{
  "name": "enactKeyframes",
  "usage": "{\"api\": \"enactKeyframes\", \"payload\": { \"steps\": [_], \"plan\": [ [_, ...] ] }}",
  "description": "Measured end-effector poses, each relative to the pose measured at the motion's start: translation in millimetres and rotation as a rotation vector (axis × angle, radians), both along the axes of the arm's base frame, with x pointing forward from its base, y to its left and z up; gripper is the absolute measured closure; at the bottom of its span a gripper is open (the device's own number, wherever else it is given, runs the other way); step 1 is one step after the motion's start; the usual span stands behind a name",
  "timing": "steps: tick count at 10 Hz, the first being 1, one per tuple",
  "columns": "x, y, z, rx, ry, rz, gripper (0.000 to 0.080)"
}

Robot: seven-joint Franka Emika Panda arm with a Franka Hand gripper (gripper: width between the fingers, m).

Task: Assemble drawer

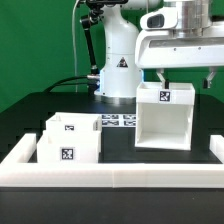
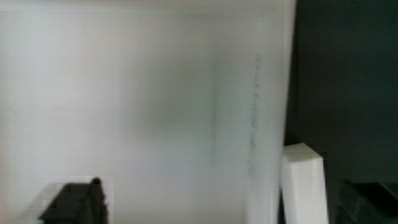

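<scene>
The drawer's tall white shell (image 1: 163, 118) stands upright at the exterior view's right, a square tag on its top front. The two small open-topped trays (image 1: 70, 140) sit one behind the other at the exterior view's left, one showing a tag on its front. My gripper (image 1: 185, 78) hangs just above the shell's top, toward its right side, jaws wide apart and empty. In the wrist view the shell's white surface (image 2: 143, 100) fills most of the picture, and a white wall edge (image 2: 302, 185) stands between the dark fingertips (image 2: 71, 202) of my gripper (image 2: 221, 205).
A long low white border wall (image 1: 110, 178) runs along the table's front and up both sides. The marker board (image 1: 118, 121) lies flat behind the trays. The robot base (image 1: 118, 70) stands at the back before a green backdrop.
</scene>
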State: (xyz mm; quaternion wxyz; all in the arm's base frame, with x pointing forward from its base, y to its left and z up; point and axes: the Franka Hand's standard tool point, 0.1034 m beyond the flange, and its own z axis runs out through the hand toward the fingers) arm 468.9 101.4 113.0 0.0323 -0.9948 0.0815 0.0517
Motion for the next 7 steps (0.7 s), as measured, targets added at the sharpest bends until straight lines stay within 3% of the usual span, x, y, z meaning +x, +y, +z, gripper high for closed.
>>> {"api": "enactKeyframes", "payload": {
  "steps": [4,7],
  "plan": [
    [-6.8,7.0,-10.4,0.0,-0.005,0.005,0.015],
    [-6.4,7.0,-10.1,0.0,-0.005,0.007,0.0554]
  ]
}}
